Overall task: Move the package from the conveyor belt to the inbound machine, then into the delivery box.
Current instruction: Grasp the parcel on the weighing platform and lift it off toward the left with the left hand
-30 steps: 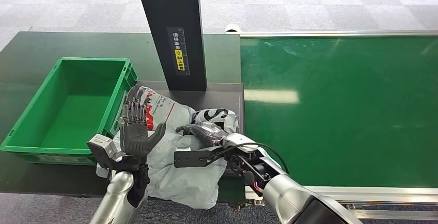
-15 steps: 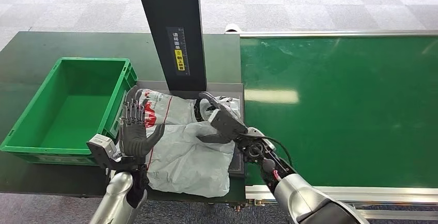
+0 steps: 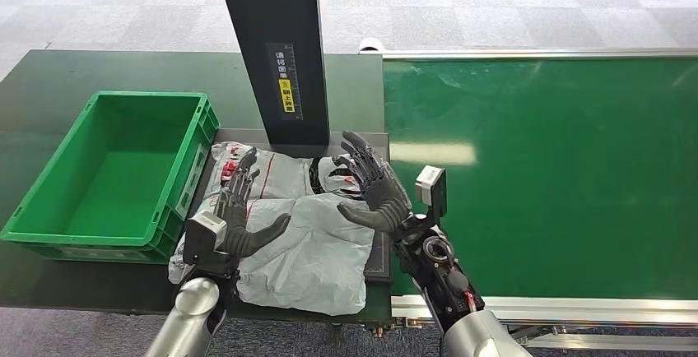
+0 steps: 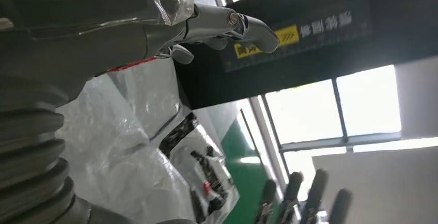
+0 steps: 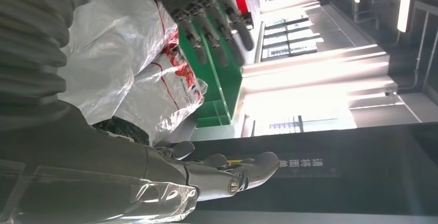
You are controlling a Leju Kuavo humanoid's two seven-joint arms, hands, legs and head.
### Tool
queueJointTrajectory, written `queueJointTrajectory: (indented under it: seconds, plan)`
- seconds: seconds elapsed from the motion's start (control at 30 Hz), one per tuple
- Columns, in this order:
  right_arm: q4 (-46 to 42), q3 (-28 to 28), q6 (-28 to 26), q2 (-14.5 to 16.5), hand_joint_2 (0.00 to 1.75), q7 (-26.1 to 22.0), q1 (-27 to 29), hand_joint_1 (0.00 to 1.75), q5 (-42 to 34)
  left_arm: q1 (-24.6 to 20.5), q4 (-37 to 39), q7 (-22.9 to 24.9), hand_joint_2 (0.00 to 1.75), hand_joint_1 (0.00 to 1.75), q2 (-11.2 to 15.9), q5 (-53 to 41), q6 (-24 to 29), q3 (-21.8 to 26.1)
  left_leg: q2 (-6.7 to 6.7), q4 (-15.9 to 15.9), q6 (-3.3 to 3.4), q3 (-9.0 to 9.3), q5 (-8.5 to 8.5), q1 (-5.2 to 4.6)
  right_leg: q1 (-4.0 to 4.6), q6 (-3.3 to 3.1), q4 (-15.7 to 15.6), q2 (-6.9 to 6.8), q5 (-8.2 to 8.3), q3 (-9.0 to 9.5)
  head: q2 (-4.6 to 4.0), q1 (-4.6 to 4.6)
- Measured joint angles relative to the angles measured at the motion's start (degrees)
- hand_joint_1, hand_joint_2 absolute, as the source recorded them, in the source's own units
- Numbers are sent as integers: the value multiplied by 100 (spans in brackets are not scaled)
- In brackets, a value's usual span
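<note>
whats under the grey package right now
The package lies on the dark platform at the foot of the black post; the platform's edges show at the right and behind. The part beneath the bag is covered, so anything there cannot be seen.

Dk green table (image 3: 99, 69) — green crate (image 3: 49, 209), scanner plate w/ package (image 3: 304, 242).

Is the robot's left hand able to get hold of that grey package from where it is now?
Probably yes. The left hand is open, right over the package's left side, with nothing between them. The right hand hangs open on the other side.
</note>
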Motion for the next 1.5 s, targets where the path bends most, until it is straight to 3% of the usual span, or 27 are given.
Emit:
queueJointTrajectory:
  seconds: [0.4,0.6,0.7,0.83,1.07,1.1,1.2,1.23,1.5]
  plan:
    - [-948,-62,-54,-17,175,85,466,0,-35,9,90,248,175,0,90,-495,136,-135,1,0,0,0,0,0,0,0,0,0,0,-2,1,-1]
    - [-1369,-135,-101,-16,175,291,870,0,-15,-87,574,1582,175,0,136,-2594,850,-343,2,0,0,-1,-2,0,0,0,-1,1,-1,-4,1,-1]
    - [-1382,-145,-186,1,175,257,1023,0,161,-264,1009,2372,175,0,143,-3703,936,-496,-1,-2,0,0,-3,0,0,0,-1,0,-1,2,1,0]
    - [-1303,-161,-612,56,175,385,1048,0,509,-569,1493,2830,175,0,106,-4446,624,-562,-17,-7,0,40,-14,0,-1,2,-5,-13,-19,58,1,-1]
    - [-855,-193,-2077,156,175,695,942,0,1292,-893,1951,2907,175,0,3,-4828,131,-542,-74,-13,3,183,-82,-3,-6,9,-10,-73,-104,234,1,0]
    - [-827,-203,-2136,164,175,709,928,0,1313,-916,1976,2907,175,14,-10,-4843,98,-537,-78,-13,3,192,-86,-4,-8,7,-10,-77,-106,252,1,0]
    - [-781,-240,-2190,208,175,755,867,0,1321,-967,2020,2878,175,143,-50,-4858,34,-526,-87,-12,5,187,-70,-7,-11,6,-9,-84,-96,254,1,2]
    - [-775,-256,-2206,230,175,772,848,0,1322,-969,2027,2839,175,172,-62,-4846,38,-525,-87,-11,6,178,-61,-7,-11,7,-9,-84,-91,242,0,1]
    - [-774,-530,-2380,268,175,1024,1088,0,1251,-610,1735,1808,175,175,-87,-3853,694,-398,-80,-5,3,151,-56,-7,-11,11,-6,-79,-80,192,1,0]
